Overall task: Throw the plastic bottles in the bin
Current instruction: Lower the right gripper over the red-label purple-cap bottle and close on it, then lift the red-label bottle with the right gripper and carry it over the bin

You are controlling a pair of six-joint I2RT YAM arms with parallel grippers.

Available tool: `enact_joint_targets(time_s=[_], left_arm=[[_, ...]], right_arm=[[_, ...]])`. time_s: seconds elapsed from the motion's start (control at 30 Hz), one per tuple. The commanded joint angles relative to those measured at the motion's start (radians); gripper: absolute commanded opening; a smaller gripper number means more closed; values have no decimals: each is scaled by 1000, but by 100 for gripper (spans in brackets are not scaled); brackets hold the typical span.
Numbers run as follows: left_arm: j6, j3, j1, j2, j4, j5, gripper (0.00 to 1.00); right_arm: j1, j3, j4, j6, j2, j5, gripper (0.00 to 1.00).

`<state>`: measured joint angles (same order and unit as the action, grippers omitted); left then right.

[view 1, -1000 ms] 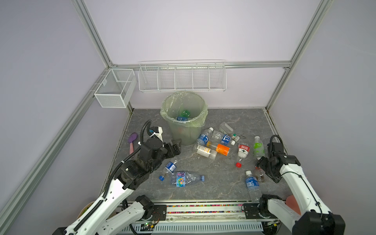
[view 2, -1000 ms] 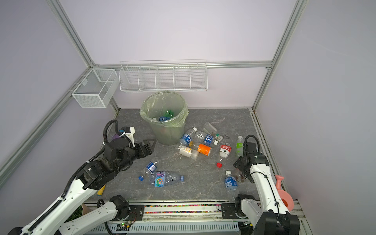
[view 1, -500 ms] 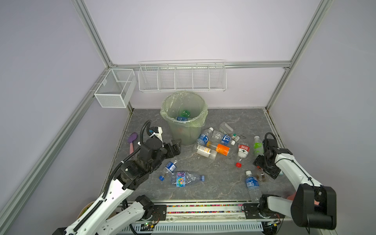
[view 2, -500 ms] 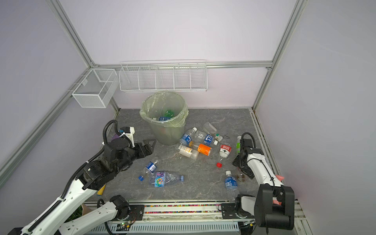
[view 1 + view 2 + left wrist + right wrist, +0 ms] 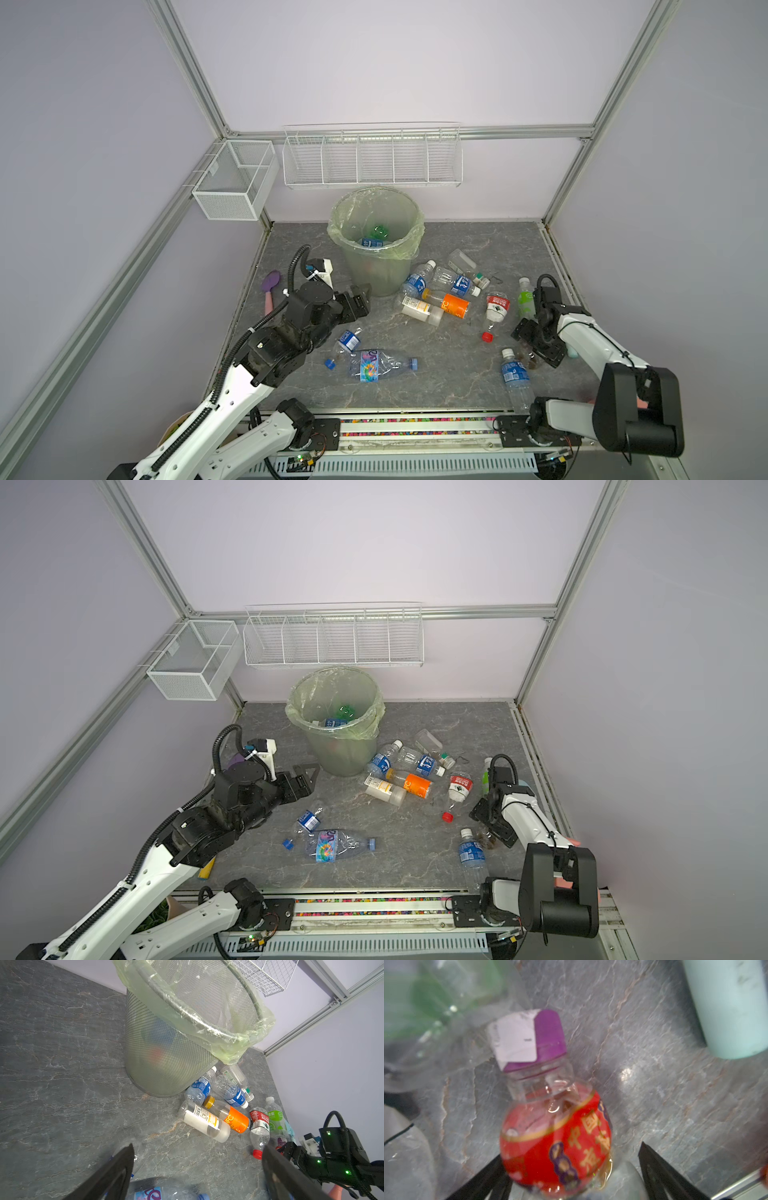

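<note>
The bin (image 5: 374, 270) (image 5: 338, 750) (image 5: 166, 1059) stands at the back with a few plastic bottles inside (image 5: 376, 237). More bottles lie to its right: blue-labelled (image 5: 413, 282), orange (image 5: 451, 304), white (image 5: 419, 308), red (image 5: 496, 309) and green (image 5: 525, 297). Nearer the front lie a crushed multicoloured one (image 5: 378, 365) and two blue-labelled ones (image 5: 347, 340) (image 5: 515, 378). My left gripper (image 5: 361, 297) (image 5: 198, 1147) hangs open and empty beside the bin. My right gripper (image 5: 534, 347) (image 5: 571, 1151) is open, low at the right edge, straddling a red-labelled, purple-capped bottle (image 5: 556, 1142).
Two white wire baskets (image 5: 374, 162) (image 5: 232, 187) hang on the back and left walls. A purple brush (image 5: 271, 286) lies at the left edge. A red cap (image 5: 487, 337) and blue cap (image 5: 330, 364) are on their bottles. A pale teal object (image 5: 726, 1007) lies by the right gripper.
The right arm has folded back and brought its gripper over the red-labelled bottle, and its jaws have spread wider. The left arm has not moved.
</note>
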<state>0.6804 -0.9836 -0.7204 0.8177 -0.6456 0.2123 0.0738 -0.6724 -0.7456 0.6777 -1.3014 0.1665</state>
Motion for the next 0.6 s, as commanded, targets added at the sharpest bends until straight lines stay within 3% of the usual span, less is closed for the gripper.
enact_joint_targets(time_s=[0.0,0.23,0.57], left_arm=[[12,-7,-5,-15,-27,11,95],[15,-7,-5,-48,-56,28,95],[15,-7,-5,-57,-63,25,95]], right_arm=[[-6,28,34,3,-18,-49,100],[-6,49,47,14,3,-67,74],[-5,50,-16,13,155,-62,54]])
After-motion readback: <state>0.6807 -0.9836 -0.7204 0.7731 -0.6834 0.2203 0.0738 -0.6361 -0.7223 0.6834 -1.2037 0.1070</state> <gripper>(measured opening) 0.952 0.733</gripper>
